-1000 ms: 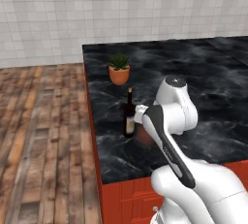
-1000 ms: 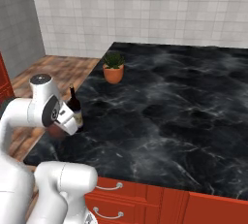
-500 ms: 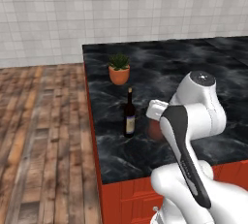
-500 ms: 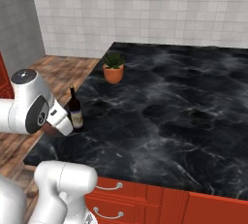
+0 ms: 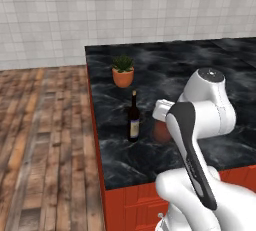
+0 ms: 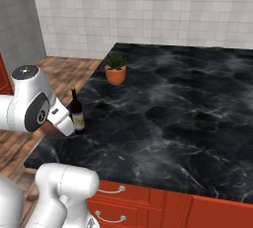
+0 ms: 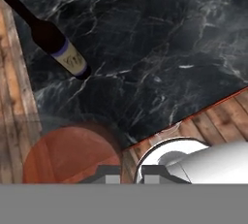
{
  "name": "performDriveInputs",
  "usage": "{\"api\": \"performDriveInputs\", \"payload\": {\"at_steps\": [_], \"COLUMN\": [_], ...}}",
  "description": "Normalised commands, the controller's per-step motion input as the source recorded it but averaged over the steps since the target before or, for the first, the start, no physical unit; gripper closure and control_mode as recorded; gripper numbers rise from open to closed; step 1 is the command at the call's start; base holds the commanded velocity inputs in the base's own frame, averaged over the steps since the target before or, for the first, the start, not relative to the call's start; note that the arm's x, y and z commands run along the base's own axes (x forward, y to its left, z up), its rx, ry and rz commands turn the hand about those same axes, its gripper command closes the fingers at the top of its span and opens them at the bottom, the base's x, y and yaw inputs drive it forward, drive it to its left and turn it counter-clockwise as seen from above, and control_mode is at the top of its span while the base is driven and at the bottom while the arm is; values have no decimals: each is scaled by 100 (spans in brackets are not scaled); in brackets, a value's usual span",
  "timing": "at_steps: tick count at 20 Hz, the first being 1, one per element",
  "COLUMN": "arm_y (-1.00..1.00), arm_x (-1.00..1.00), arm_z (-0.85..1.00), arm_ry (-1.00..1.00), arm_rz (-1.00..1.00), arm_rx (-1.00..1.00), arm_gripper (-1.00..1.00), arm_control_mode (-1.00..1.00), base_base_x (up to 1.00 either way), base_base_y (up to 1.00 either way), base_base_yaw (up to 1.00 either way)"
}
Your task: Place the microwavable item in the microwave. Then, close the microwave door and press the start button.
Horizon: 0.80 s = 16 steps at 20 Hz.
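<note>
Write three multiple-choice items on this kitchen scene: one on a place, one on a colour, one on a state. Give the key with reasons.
1. Where does the green plant in an orange pot stand?
A. on the wooden floor
B. on the black marble counter
C. inside a drawer

2. What colour are the cabinet fronts under the counter?
A. red
B. white
C. blue

3. How does the dark glass wine bottle stand?
A. lying flat
B. upside down
C. upright

Key: 1 B, the pot rests on the marble; 2 A, red drawer fronts with grey handles; 3 C, its neck points up.

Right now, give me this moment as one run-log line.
item: reddish-brown cup at tool, off the counter | tool: jaw state unclear | bottle: upright on counter | plant: behind it
</note>
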Motion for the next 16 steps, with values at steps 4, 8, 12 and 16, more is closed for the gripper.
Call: {"api": "performDriveInputs", "payload": {"at_steps": [4, 8, 12, 16], "arm_y": [0, 0, 0, 0], "arm_x": [0, -19, -13, 0], "arm_z": [-7, -8, 0, 0], "arm_ry": [0, 1, 0, 0], "arm_rz": [0, 0, 0, 0], "arm_rx": [0, 0, 0, 0], "arm_gripper": [100, 100, 100, 100], "arm_control_mode": [-100, -100, 100, 100], "base_base_x": [0, 0, -58, -63], "base_base_y": [0, 0, 20, 67], "base_base_yaw": [0, 0, 0, 10]}}
